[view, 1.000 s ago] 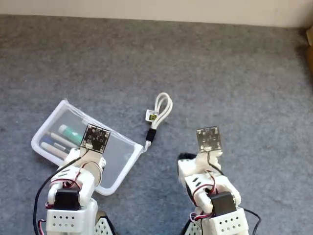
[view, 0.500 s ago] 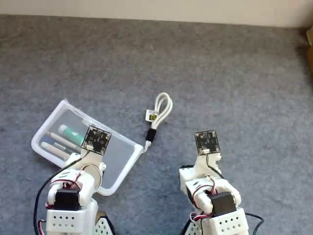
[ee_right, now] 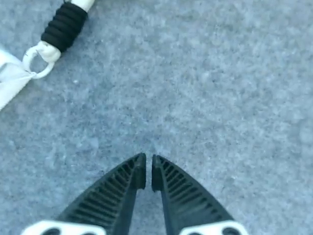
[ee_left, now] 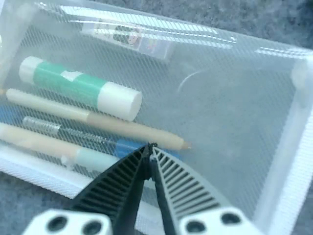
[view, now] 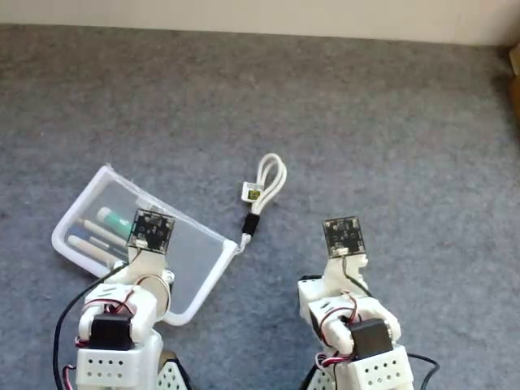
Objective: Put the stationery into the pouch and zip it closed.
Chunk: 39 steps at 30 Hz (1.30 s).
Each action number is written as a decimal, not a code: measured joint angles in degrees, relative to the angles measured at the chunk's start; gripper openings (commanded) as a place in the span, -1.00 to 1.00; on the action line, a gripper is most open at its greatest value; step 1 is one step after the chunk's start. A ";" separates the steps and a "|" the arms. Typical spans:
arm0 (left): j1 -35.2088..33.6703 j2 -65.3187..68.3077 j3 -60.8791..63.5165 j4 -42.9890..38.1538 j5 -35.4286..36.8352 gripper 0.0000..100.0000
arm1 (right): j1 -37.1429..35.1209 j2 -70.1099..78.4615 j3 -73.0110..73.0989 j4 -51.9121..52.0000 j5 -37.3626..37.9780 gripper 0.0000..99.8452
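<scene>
Judging from how things lie, the filling is done: the glue stick [ee_left: 80, 88], a pencil [ee_left: 98, 120] and pens [ee_left: 49, 141] lie inside the pouch [view: 199, 260], which sits toward the near-left corner of the tabletop [view: 366, 106]. What remains, if anything, is the zip. To finish it well, the left claw [ee_left: 149, 147], its tips together just above the mesh wall, should press the pouch down. The right claw [ee_right: 145, 169], also together over bare tabletop, should open, take the cord [view: 270, 177] at the pouch's right corner and pull straight along the zip line, not upward, so the pouch neither slides nor twists. Whether the zip is shut all the way I cannot tell: from above the left arm covers the pouch's middle, and the slider is too small to make out.
</scene>
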 measured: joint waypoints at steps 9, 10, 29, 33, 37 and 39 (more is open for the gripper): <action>0.00 0.00 0.00 0.26 3.08 -0.99 | 0.00 0.00 0.00 0.00 0.00 -0.96; 0.00 0.00 0.00 0.26 3.08 -0.99 | 0.00 0.00 0.00 0.00 0.00 -0.96; 0.00 0.00 0.00 0.53 3.08 -0.99 | 0.00 0.00 0.00 0.00 0.00 -0.96; 0.00 0.00 0.00 0.53 3.08 -0.99 | 0.00 0.00 0.00 0.00 0.00 -0.96; 0.00 0.00 0.00 0.53 3.08 -0.99 | 0.00 0.00 0.00 0.00 0.00 -0.96; 0.00 0.00 0.00 0.53 3.08 -0.99 | 0.00 0.00 0.00 0.00 0.00 -0.96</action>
